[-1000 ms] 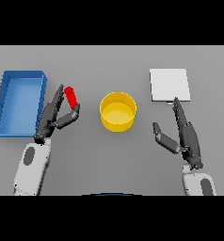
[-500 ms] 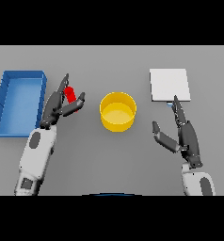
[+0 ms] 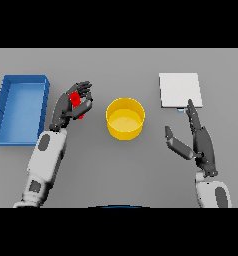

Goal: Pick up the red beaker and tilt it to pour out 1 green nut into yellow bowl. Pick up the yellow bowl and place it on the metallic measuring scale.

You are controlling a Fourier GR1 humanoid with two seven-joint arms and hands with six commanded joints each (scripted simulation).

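My left hand (image 3: 71, 104) is curled round the small red beaker (image 3: 76, 99), held left of the yellow bowl (image 3: 125, 118) and a short way from its rim. The bowl stands upright in the middle of the table, its inside showing only yellow. The flat metallic measuring scale (image 3: 179, 90) lies at the back right. Just in front of the scale, my right hand (image 3: 201, 144) stays open with fingers straight and thumb spread, touching nothing.
A blue open bin (image 3: 21, 107) stands at the far left, close beside my left arm. Grey table surface lies between the bowl and the scale.
My left hand has closed its fingers round the red beaker and shifted slightly right toward the bowl. The right hand has not moved.
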